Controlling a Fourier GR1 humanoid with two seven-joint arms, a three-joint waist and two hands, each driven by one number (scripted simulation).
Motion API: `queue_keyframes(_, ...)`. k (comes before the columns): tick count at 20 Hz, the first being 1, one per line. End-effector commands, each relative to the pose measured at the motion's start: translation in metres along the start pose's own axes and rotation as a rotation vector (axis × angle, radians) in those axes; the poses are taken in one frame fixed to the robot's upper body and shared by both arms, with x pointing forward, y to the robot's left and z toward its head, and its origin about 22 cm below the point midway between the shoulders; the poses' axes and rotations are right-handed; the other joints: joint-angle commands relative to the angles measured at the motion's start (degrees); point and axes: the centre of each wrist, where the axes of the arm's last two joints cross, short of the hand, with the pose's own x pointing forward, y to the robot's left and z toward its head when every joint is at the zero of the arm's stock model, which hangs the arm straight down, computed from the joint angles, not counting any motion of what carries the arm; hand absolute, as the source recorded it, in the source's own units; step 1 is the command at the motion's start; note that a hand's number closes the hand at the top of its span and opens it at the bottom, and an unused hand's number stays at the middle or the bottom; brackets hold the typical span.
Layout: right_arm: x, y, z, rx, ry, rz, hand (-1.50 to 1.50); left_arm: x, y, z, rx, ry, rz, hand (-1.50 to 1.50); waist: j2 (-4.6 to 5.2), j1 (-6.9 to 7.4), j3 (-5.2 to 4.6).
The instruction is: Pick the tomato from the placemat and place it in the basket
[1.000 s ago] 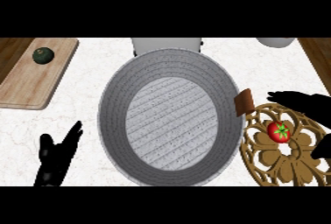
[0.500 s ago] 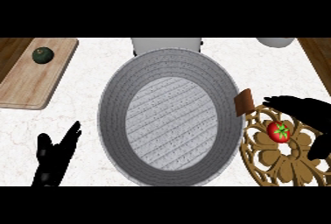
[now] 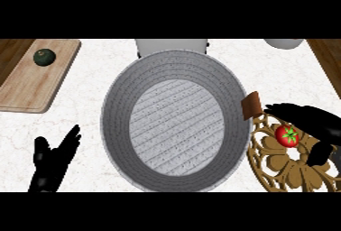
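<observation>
In the head view, the chief risk is a grasp that closes off-centre: the right hand (image 3: 311,131) arches over the tomato (image 3: 288,135) with its fingers spread wide at about twelve o'clock of the fruit and its thumb down at about four o'clock, not yet closed on anything, so if they come together unevenly the round fruit could, I judge, squirt sideways and roll across the openwork placemat (image 3: 286,173) or off it. A second hazard is the small brown handle (image 3: 250,104) standing at about eleven o'clock of the tomato, on the basket (image 3: 176,119) rim; a low carry toward nine o'clock might clip it, or catch the rim itself. The tomato looks small, glossy red, with a green star-shaped calyx on top, and sits on the upper part of the golden placemat, just to the three o'clock side of the large grey woven basket. Smooth and round, it will probably slip easily. The left hand (image 3: 54,159) rests at the lower left, fingers straight and relaxed, holding nothing. A wooden cutting board (image 3: 33,83) with a dark green fruit (image 3: 44,57), likely an avocado, lies at ten o'clock of the basket.
</observation>
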Motion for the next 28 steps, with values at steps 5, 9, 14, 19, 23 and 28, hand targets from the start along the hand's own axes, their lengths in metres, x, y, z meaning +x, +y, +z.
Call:
queue_keyframes(5,0.013,0.016,-0.024,-0.002,-0.019,-0.006,-1.5,-0.018,0.001,-0.015,-0.004,0.071,0.017,0.0,0.4,-0.19,-0.46)
queue_keyframes(9,0.005,0.013,-0.027,-0.004,-0.042,0.059,1.5,-0.024,-0.002,-0.019,-0.017,0.059,0.001,0.0,0.5,-0.05,-0.46)
queue_keyframes(14,-0.015,0.02,-0.006,-0.069,-0.062,0.151,1.5,-0.018,0.013,0.009,-0.014,0.06,0.017,0.0,0.35,0.21,-0.42)
queue_keyframes(19,0.101,0.047,-0.082,-0.123,-0.009,0.075,1.5,-0.014,-0.018,-0.001,-0.01,0.053,0.015,0.0,-0.16,-0.98,-0.61)
queue_keyframes(23,0.151,0.062,-0.106,-0.103,0.029,-0.001,1.5,-0.013,-0.002,0.004,-0.003,0.04,0.0,0.0,-0.73,-0.31,-0.82)
queue_keyframes(28,0.213,0.045,-0.117,-0.168,0.126,0.046,1.5,-0.011,-0.004,0.004,-0.006,0.045,0.006,0.0,-0.85,0.12,-0.71)
